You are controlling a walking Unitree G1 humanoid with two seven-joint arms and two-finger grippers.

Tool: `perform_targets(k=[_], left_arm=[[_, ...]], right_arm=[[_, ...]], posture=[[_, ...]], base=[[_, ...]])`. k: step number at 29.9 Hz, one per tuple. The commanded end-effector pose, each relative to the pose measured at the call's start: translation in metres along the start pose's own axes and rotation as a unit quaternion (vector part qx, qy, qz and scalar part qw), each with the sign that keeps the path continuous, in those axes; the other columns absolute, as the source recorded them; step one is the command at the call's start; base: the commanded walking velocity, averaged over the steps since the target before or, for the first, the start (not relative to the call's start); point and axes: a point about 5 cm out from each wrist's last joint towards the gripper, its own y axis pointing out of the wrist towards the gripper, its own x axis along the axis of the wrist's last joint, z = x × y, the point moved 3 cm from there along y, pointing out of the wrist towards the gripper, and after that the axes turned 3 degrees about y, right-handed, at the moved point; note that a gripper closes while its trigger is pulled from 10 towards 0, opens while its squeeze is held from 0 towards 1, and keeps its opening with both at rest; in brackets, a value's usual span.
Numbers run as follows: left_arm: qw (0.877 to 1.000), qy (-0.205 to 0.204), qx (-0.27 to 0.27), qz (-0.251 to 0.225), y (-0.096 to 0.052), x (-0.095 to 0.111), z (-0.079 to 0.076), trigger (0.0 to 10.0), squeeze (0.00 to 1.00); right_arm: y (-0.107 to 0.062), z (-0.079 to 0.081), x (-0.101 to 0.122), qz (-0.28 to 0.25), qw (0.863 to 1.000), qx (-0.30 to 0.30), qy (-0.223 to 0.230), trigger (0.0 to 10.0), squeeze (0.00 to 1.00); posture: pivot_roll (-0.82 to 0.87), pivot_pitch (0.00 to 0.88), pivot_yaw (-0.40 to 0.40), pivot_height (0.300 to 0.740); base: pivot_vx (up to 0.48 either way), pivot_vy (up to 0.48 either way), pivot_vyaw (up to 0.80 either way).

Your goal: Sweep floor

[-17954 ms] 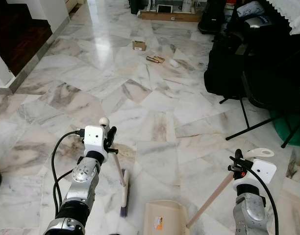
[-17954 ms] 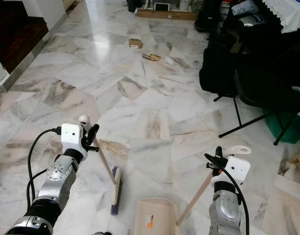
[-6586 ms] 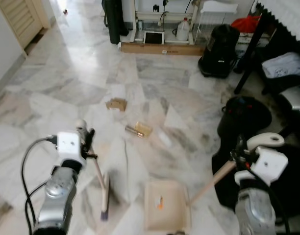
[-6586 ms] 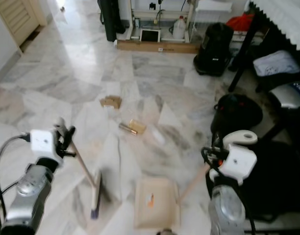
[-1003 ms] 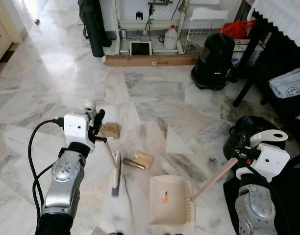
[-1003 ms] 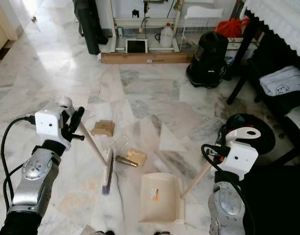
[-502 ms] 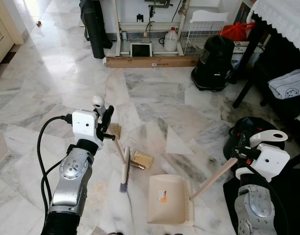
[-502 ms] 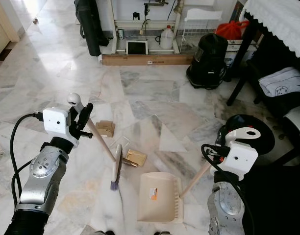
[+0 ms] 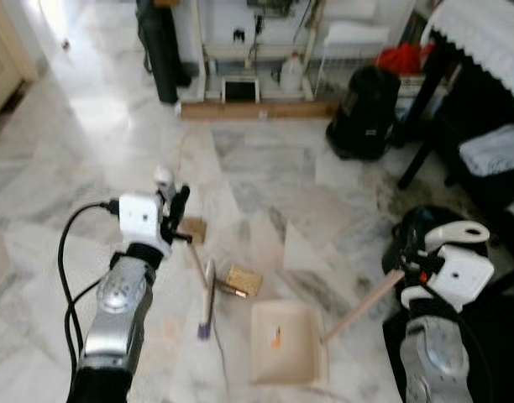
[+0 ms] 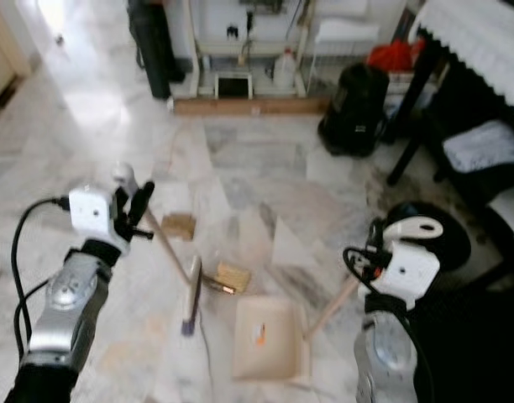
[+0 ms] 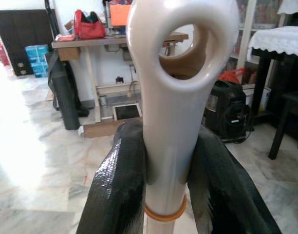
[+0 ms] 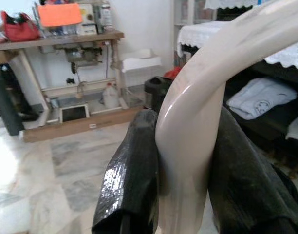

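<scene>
Now the left claw [image 9: 175,220] grips the broom [image 9: 206,295], the right claw [image 10: 368,267] the dustpan [image 9: 284,353]; blurred litter [image 9: 243,281], perhaps cardboard, could skid past if swept hard.

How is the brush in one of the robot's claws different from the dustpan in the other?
The brush hangs from the left gripper; the dustpan from the right gripper. The brush head is a narrow strip with dark bristles at its tip; the dustpan is a wide, flat scoop bearing an orange label. The brush sits beside the cardboard scraps; the dustpan lies just nearer the robot. Both are cream with long handles.
</scene>
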Motion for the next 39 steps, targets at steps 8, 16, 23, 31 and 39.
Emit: perform_targets(k=[8,16,23,31,39], left_arm=[[1.0,0.012,0.002,-0.018,0.002,0.0099,0.0032,10.0,0.0],[1.0,0.011,0.0,-0.017,0.0018,0.0099,0.0028,10.0,0.0],[1.0,0.012,-0.001,-0.019,0.0027,0.011,0.0029,10.0,0.0],[1.0,0.012,-0.001,-0.018,0.0026,0.0109,0.0034,10.0,0.0],[1.0,0.013,0.001,-0.017,0.0028,0.0107,0.0036,10.0,0.0]], right_arm=[[0.0012,0.0038,0.0112,-0.026,1.0,0.003,0.009,10.0,0.0],[0.0002,0.0038,0.01,-0.023,1.0,0.002,0.009,10.0,0.0],[-0.0005,0.0039,0.0082,-0.018,1.0,0.002,0.012,10.0,0.0],[-0.0005,0.0035,0.0079,-0.018,1.0,0.001,0.013,10.0,0.0],[-0.0004,0.0037,0.0095,-0.022,1.0,0.003,0.008,10.0,0.0]], posture=[[0.04,0.139,-0.033,0.74],[0.04,0.144,-0.028,0.74],[0.04,0.147,-0.027,0.74],[0.04,0.147,-0.029,0.74],[0.04,0.147,-0.031,0.74]], base=[[0.283,0.0,0.0],[0.284,0.0,-0.32],[0.244,0.0,-0.8],[0.0,0.0,-0.8],[0.0,0.0,-0.2]])
